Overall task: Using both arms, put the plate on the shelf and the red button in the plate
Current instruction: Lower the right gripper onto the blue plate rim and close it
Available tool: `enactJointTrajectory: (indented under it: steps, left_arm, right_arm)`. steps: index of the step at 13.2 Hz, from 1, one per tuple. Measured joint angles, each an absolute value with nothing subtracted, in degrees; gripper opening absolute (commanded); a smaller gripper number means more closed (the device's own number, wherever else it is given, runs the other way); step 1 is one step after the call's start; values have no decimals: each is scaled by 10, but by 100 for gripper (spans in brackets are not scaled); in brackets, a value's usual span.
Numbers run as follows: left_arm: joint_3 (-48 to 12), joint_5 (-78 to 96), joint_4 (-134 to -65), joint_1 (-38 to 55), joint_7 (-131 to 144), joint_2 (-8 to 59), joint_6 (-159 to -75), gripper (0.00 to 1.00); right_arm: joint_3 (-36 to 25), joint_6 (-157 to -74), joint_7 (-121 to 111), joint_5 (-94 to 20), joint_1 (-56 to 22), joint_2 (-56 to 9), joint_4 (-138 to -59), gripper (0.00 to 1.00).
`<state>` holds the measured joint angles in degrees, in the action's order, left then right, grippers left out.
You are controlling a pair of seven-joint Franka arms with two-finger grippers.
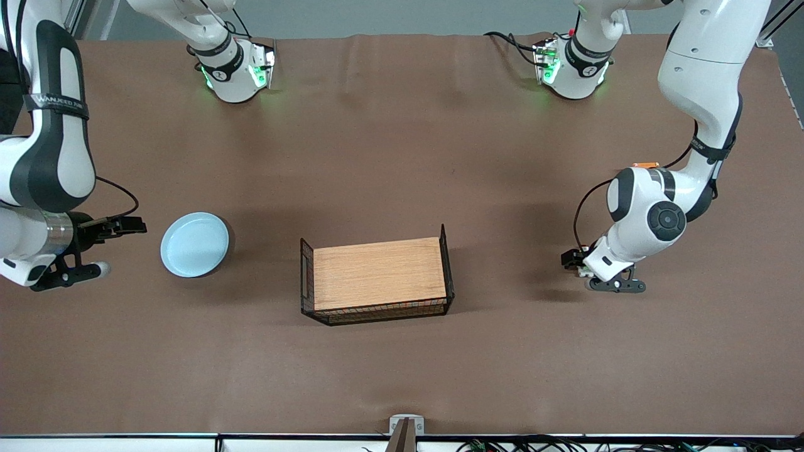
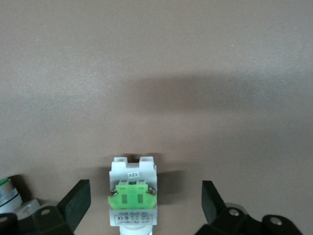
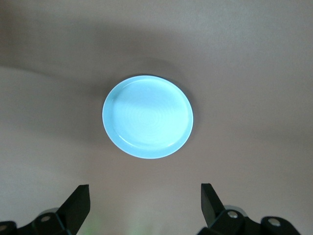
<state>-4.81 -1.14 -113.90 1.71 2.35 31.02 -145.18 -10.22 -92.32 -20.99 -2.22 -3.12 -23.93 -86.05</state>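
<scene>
The pale blue plate (image 1: 195,244) lies flat on the brown table toward the right arm's end; it also shows whole in the right wrist view as the plate (image 3: 146,116). My right gripper (image 1: 119,248) hangs beside it, open and holding nothing; its wrist view shows the same gripper (image 3: 144,193) short of the plate's rim. My left gripper (image 1: 578,271) is low over the table at the left arm's end, also open. The red button (image 2: 132,196), a white body with a green patch, lies between its fingers (image 2: 78,196), clear of both. Its red cap is hidden.
A black wire basket with a wooden tray (image 1: 377,276) stands mid-table, between the two grippers. An orange-topped part (image 1: 645,164) peeks out by the left arm's elbow. A silver part with a green top (image 2: 4,192) lies beside the left gripper.
</scene>
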Motion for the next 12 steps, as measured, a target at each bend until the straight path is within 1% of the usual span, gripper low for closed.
enactJointTrajectory:
  steps: [2,4,5,7,8,9,10,12]
  left_arm:
    - [-48,-11,-1139,14,23,312,-1454,99]
    - [-48,-11,-1139,14,22,312,-1454,93]
    - [-48,-11,-1139,14,22,312,-1454,93]
    - [-48,-11,-1140,12,22,316,-1454,87]
    - [-48,-11,-1140,11,22,318,-1454,82]
    - [-48,-11,-1141,11,22,319,-1454,74]
    - [-48,-11,-1142,11,22,319,-1454,61]
    - [-48,-11,-1143,10,22,319,-1454,9]
  right_arm:
    - [-102,-949,-223,-22,-31,-251,-865,100]
    - [-101,-987,-239,-23,-31,-265,-876,100]
    - [-101,-1006,-248,-23,-31,-272,-882,100]
    - [-101,-1046,-275,-23,-31,-291,-892,100]
    - [-101,-1068,-281,-23,-31,-298,-901,100]
    - [-101,-1090,-286,-23,-30,-303,-912,100]
    - [-101,-1110,-291,-23,-30,-305,-927,100]
    - [-97,-1158,-310,-23,-26,-305,-964,100]
